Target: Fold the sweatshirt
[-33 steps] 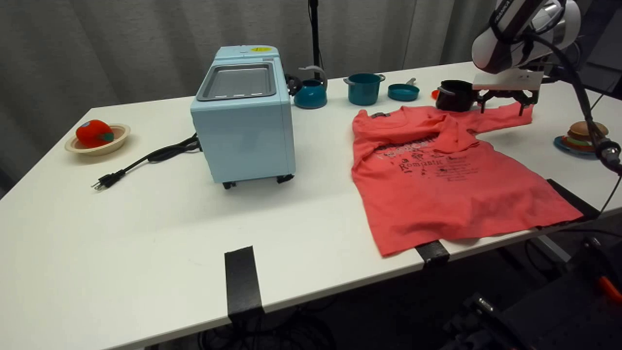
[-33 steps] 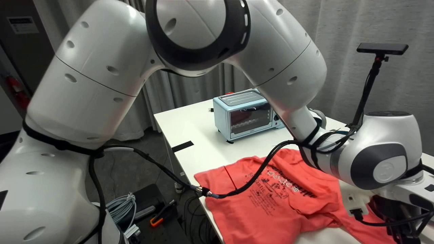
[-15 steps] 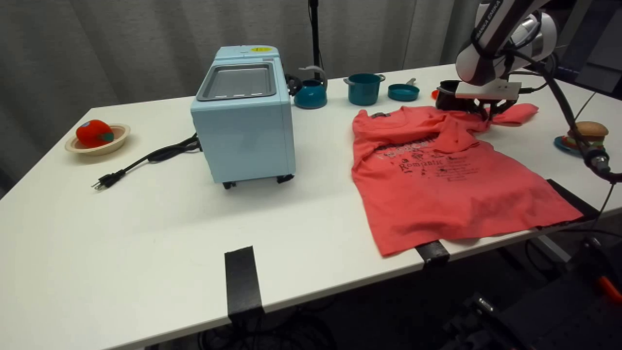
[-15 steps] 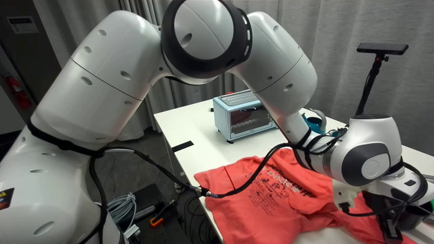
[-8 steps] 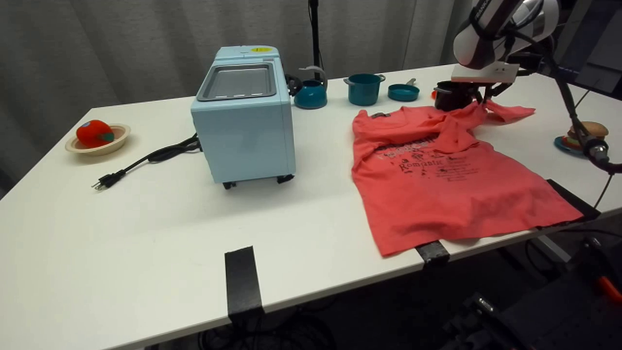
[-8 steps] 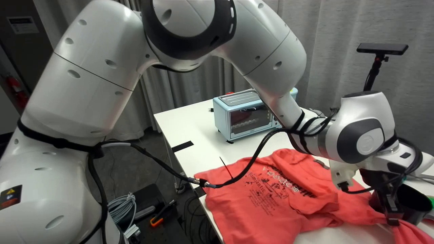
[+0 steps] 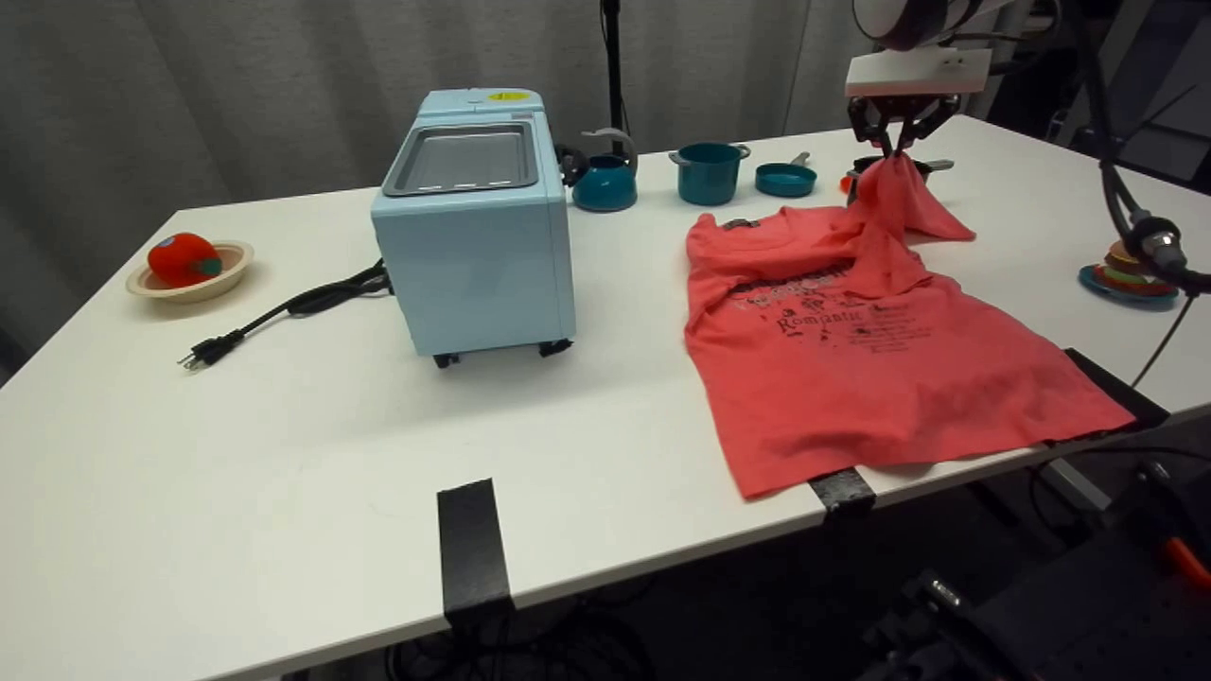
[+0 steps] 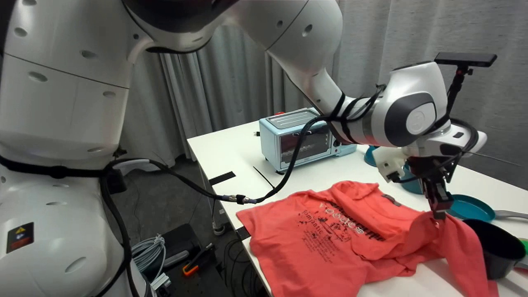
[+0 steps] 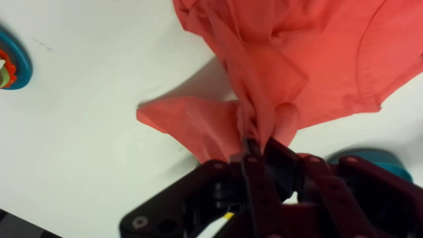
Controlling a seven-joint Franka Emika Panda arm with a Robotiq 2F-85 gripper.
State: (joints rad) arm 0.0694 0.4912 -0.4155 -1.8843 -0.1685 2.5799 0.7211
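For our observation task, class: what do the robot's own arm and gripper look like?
The arm is white, with rounded, tube-like sections and dark grey panels near the wrist. It has black straps and a black cable with a metal connector. A dark label shows a yellow triangle above a red patch. The gripper is black, with two slim fingers and an off-white box above.
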